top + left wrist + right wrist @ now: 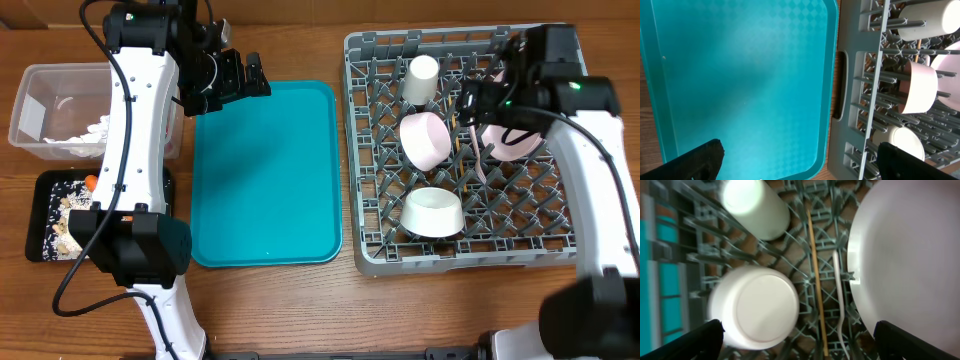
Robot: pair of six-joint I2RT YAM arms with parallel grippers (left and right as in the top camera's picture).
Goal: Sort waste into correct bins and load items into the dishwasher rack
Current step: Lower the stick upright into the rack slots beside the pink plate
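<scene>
- The right fingers [690, 342] are spread wide over the right half of the rack [455, 262] and grip nothing.
- Straight below them, on the rack's lattice floor, a chopstick [816, 285] and a white fork [840, 300] lie side by side. Their long axes run across the line between the two fingers, so closing would pinch them across their width.
- In the right wrist view a plate [905, 265] stands on one side of that pair, and an upturned bowl [757, 307] and a cup [755, 205] on the other. Whether the plate stands upright or leans cannot be told.
- The left fingers [695, 160] are also wide apart and empty. They hang over the teal tray [265, 170], some way left of the rack.
- Nothing shows on the tray, so nothing there seems left to pick.
- Well to the left of the rack, beyond the tray, the clear tub [35, 100] holds a napkin [85, 135].
- The black tray [32, 220] in front of the tub holds food scraps [65, 215] and a carrot [90, 182].
- Judged from this, sorting and loading look close to done. The right arm is the nearer one for any last adjustment inside the rack.
</scene>
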